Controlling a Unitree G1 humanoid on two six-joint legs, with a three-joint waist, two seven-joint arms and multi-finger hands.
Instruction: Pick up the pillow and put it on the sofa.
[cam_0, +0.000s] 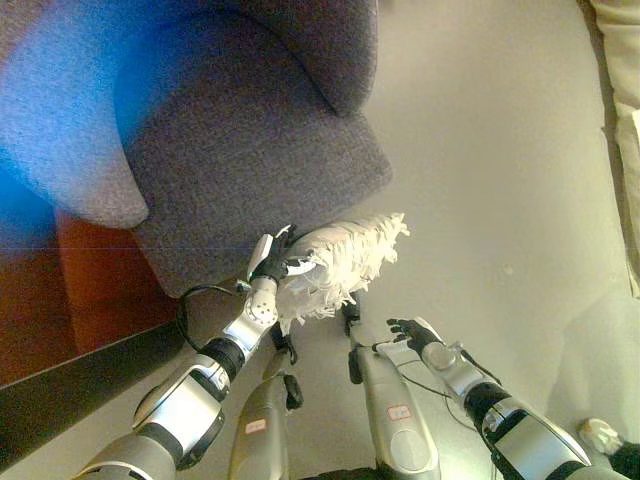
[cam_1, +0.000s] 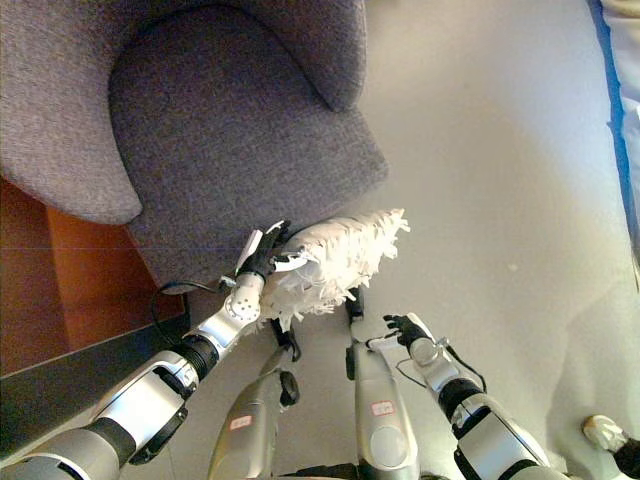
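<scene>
**One pillow, one sofa, pillow up at the seat's front edge**

So there's one grey sofa (cam_1: 230, 130) here, fuzzy fabric, rounded arms, and I'll use it as the anchor for everything; one white pillow (cam_1: 335, 262) with shaggy fringed edges, right at the sofa's front edge, its upper end overlapping the lip of the seat cushion, though I can't tell if it actually touches the fabric; the left hand (cam_1: 262, 257) is at it, fingers spread open at the pillow's end nearest the sofa's left arm, so it's not a proper clutch; the fringed end sticks out the other way, toward the pale floor (cam_1: 500, 180) in front of the sofa.

Right hand (cam_1: 404, 327) is lower down, out in front of the sofa and below the pillow, not touching it; fingers loosely bent, nothing in them.

Other bits: one patch of reddish-brown wooden floor (cam_1: 80, 290) beside the sofa's left arm, with a dark strip (cam_1: 70, 385) along its near edge; one cream-coloured thing (cam_0: 622, 130) well away from the sofa at the far right edge, can't tell what it is.
</scene>
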